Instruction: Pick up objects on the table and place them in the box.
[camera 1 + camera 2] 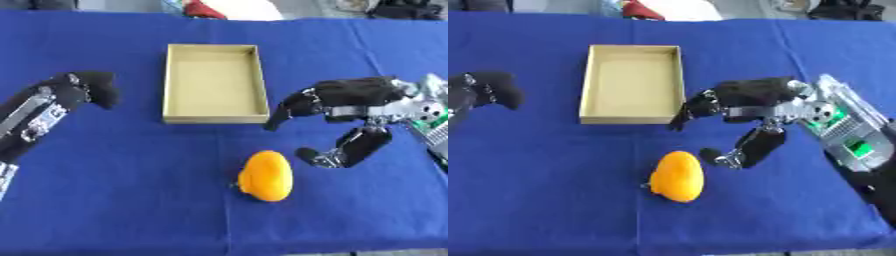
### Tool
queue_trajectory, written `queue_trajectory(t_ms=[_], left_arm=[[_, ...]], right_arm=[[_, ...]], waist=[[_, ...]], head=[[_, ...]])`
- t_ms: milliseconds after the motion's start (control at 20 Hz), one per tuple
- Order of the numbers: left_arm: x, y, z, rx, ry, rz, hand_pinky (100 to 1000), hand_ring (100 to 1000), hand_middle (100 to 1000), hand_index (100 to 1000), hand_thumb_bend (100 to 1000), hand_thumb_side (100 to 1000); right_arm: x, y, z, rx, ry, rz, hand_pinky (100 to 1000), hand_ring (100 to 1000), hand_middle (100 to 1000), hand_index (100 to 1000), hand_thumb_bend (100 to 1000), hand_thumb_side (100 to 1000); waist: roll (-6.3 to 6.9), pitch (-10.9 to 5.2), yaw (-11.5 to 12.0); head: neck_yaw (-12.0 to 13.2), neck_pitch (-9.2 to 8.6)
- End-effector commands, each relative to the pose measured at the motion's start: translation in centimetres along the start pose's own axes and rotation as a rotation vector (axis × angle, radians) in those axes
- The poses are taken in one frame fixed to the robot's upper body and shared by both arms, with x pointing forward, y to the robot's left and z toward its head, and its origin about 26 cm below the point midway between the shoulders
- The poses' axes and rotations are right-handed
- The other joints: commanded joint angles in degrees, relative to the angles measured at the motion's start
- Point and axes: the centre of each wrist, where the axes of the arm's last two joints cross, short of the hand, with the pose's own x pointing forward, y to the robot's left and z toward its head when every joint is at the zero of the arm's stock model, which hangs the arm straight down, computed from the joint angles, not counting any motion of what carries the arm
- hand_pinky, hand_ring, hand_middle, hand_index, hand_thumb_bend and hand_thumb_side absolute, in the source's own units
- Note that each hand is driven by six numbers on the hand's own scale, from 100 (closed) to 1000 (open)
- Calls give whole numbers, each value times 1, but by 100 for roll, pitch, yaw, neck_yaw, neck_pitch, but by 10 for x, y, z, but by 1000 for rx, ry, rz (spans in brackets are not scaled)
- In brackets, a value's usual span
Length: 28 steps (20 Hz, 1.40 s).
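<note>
A matt blue cloth (pixel 131 190) covers the table, smooth apart from faint fold lines. Just left of the right hand (pixel 750 107), the box (pixel 214 82) looks like plain tan cardboard, dull and unprinted. Below that hand's fingers, the orange object (pixel 267 176) has a smooth, slightly glossy skin. Both hands wear matt black covering; the left hand (pixel 87 90) and right show silvery metal at the wrists.

Bright even light, soft overall blur, faint shadows, no glare
</note>
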Motion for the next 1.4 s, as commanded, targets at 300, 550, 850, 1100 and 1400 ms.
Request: queue_trajectory(t_ms=[300, 550, 850, 1100, 1400], left_arm=[[6, 6, -3, -9, -20, -24, 708, 724, 693, 886, 100, 955], [6, 6, -3, -8, -21, -23, 709, 725, 693, 886, 100, 955], [6, 7, -3, -7, -21, -23, 709, 725, 693, 886, 100, 955], [6, 6, -3, -8, -19, -23, 709, 726, 694, 886, 100, 957], [6, 6, -3, -8, -21, -23, 709, 727, 694, 886, 100, 958]], right_arm=[[-5, 9, -5, 70, 28, 80, 831, 854, 781, 920, 100, 270], [-7, 14, -10, 102, 33, 127, 839, 862, 792, 921, 100, 279], [-4, 19, -16, 141, 15, 175, 845, 867, 798, 920, 100, 270], [1, 21, -19, 164, 11, 229, 854, 875, 808, 877, 100, 290], [4, 18, -24, 159, 10, 295, 855, 869, 808, 807, 100, 314]], waist=[[21, -87, 8], [24, -88, 12], [26, -88, 13], [26, -87, 3], [41, -86, 4]], head=[[-115, -59], [-147, -89], [-182, -96], [-187, -98], [-224, -99]])
